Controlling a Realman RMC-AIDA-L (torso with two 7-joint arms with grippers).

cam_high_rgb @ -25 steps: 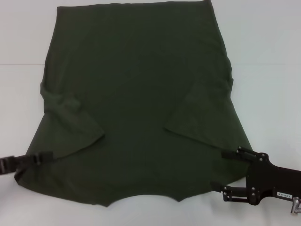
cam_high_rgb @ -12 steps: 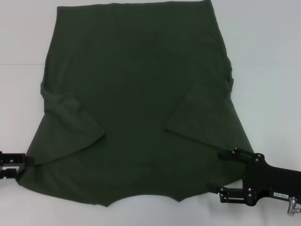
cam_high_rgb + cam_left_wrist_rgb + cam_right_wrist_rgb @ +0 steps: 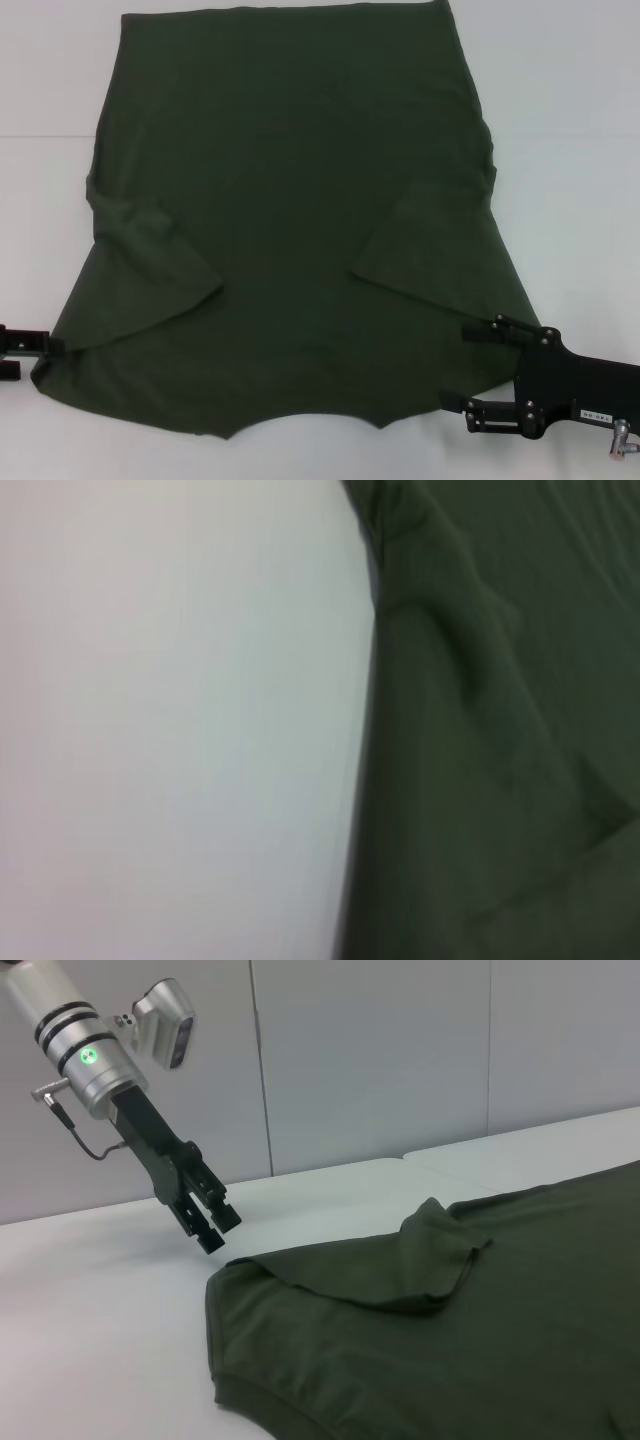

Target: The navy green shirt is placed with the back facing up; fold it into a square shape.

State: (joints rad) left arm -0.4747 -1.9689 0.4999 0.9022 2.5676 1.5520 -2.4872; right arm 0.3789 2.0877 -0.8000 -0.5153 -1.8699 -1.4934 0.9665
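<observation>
The navy green shirt point(image 3: 290, 200) lies flat on the white table point(image 3: 570, 120), plain side up, with both short sleeves folded inward over the body. My left gripper point(image 3: 38, 358) sits just off the shirt's near left corner, open, with nothing between its fingers. The right wrist view shows that left gripper point(image 3: 213, 1230) hovering over bare table beside the folded sleeve point(image 3: 430, 1260). My right gripper point(image 3: 462, 366) is open wide at the near right corner, its fingers straddling the shirt's edge. The left wrist view shows only the shirt's edge point(image 3: 500, 730) and table.
The white table surrounds the shirt on the left, right and far sides point(image 3: 50, 80). A seam point(image 3: 570, 133) crosses the tabletop. Grey wall panels point(image 3: 370, 1050) stand behind the table in the right wrist view.
My left gripper has drawn back to the left, off the shirt's left edge. My right gripper has shifted slightly left and nearer. The shirt lies as before.
</observation>
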